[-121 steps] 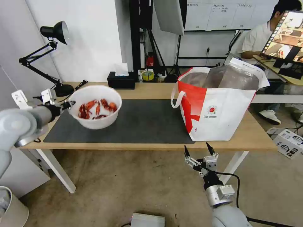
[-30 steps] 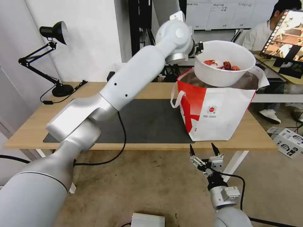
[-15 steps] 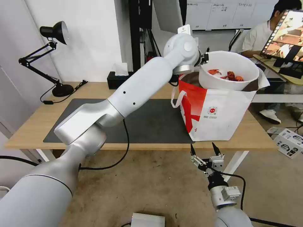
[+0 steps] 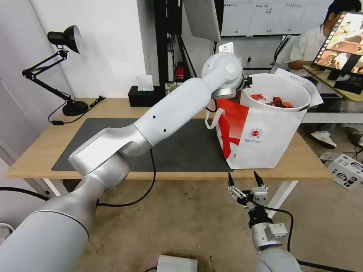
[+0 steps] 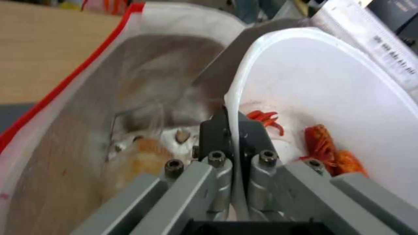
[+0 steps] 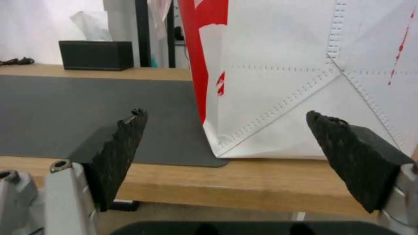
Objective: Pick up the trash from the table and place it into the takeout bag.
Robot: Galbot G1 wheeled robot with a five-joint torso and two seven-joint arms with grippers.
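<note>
The white bowl [image 4: 278,90] with red crayfish shells [image 4: 273,101] sits low in the mouth of the white-and-red takeout bag [image 4: 261,132], which stands on the right part of the table [image 4: 302,158]. My left gripper [image 4: 247,81] is shut on the bowl's left rim, its arm stretched across the dark mat [image 4: 177,143]. In the left wrist view the fingers [image 5: 213,130] clamp the rim of the bowl [image 5: 331,98], shells [image 5: 322,147] inside, the bag's foil lining [image 5: 143,81] beside it. My right gripper [image 4: 244,181] is held open in front of the table's front edge, facing the bag [image 6: 283,81].
A black tissue box [image 4: 145,96] and a desk lamp [image 4: 68,37] stand at the back left of the table. Blurred beige items [image 5: 143,153] lie deep in the bag. A cardboard box [image 4: 346,170] lies on the floor at right.
My left arm has carried the bowl from over the mat's left side to the bag and, in the last second, lowered it into the bag's mouth. The right gripper has stayed put.
</note>
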